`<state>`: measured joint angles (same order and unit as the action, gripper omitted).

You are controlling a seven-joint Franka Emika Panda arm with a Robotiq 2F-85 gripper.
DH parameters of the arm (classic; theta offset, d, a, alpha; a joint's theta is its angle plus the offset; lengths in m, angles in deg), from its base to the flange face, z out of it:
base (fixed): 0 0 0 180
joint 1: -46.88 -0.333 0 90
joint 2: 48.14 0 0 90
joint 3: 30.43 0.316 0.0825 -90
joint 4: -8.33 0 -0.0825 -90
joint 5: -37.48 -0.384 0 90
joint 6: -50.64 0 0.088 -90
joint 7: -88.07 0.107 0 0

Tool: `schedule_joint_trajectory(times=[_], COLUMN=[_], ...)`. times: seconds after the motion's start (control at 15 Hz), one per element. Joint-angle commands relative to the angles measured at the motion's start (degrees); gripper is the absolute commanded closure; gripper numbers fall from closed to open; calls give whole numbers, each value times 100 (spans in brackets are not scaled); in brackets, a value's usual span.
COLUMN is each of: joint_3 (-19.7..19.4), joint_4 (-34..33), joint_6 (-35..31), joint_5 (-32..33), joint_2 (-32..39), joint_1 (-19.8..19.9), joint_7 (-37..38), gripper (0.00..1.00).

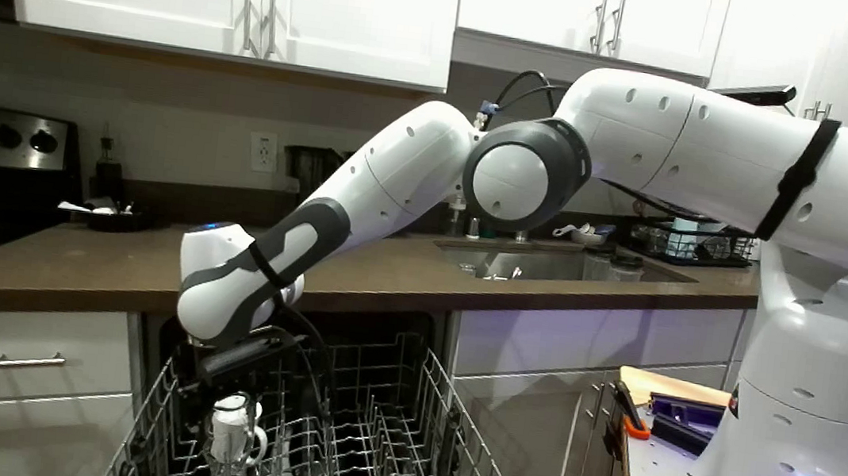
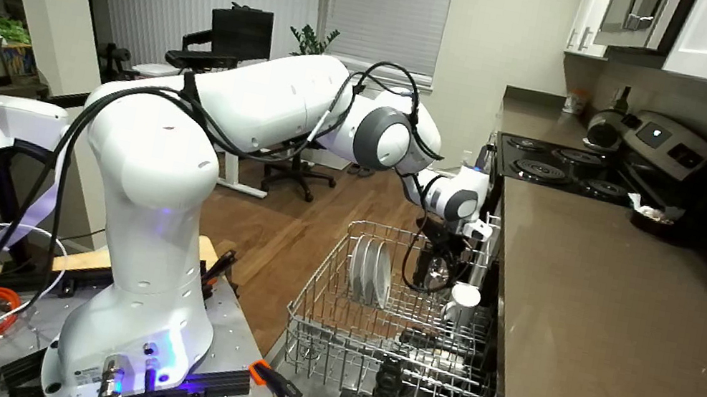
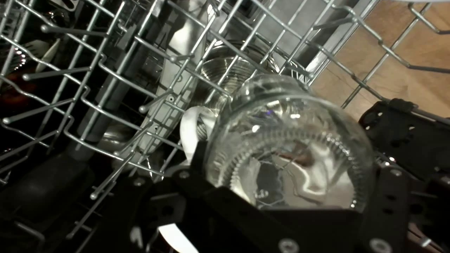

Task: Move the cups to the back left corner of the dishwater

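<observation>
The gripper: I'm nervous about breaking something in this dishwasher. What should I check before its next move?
Clear glass between the two sides of the gripper: ok.
Firm grip on the glass: cannot tell.
White mug apart from the glass: cannot tell; in the wrist view its handle shows close beside it.
Rack pulled out: ok.
Cable out of the way: not ok; loops down beside the gripper.

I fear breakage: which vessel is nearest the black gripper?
The clear, round glass vessel, between the jaws of the black gripper; the white, loop-handled ceramic mug is outside them.
</observation>
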<state>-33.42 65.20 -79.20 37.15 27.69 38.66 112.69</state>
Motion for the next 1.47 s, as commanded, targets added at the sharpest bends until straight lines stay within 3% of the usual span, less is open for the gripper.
schedule_joint_trajectory(times=[0.0, 0.47, 0.67, 0.8, 1.4], joint_3=[108, 128, 119, 129, 26], joint_4=[-632, -1296, -1549, -1551, -1462], joint_6=[348, 884, 1106, 1207, 1437], joint_5=[-113, -104, -86, -34, 45], joint_2=[339, 716, 838, 828, 631], joint_1=[109, 138, 137, 136, 67], joint_7=[-270, -274, -233, -204, -104], gripper=[36, 36, 5, 0, 0])
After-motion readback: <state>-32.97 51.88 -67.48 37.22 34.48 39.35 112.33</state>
